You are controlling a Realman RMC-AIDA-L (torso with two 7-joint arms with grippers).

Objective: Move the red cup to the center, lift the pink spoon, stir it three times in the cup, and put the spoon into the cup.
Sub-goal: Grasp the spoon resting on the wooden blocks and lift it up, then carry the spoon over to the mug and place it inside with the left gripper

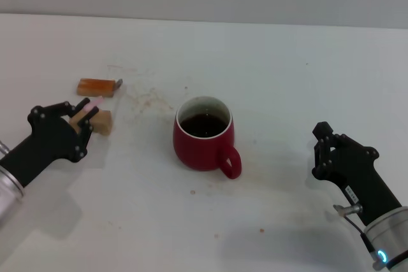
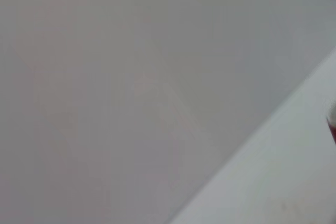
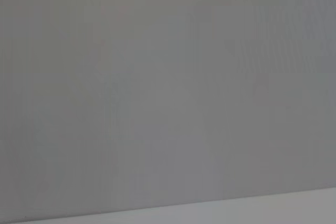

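The red cup (image 1: 204,137) stands mid-table with dark liquid inside, its handle turned toward the front right. A sliver of the red cup (image 2: 333,128) shows at the edge of the left wrist view. The pink spoon (image 1: 95,102) lies at the left, its pale handle over a tan block (image 1: 103,121). My left gripper (image 1: 89,109) is nearly shut, with a finger on either side of the handle's end. My right gripper (image 1: 324,139) rests near the front right, well apart from the cup. The right wrist view shows only bare surface.
An orange block (image 1: 97,86) lies behind the spoon, with a small grey piece (image 1: 119,83) at its right end. Faint crumbs and stains dot the white table (image 1: 287,68) between the blocks and the cup.
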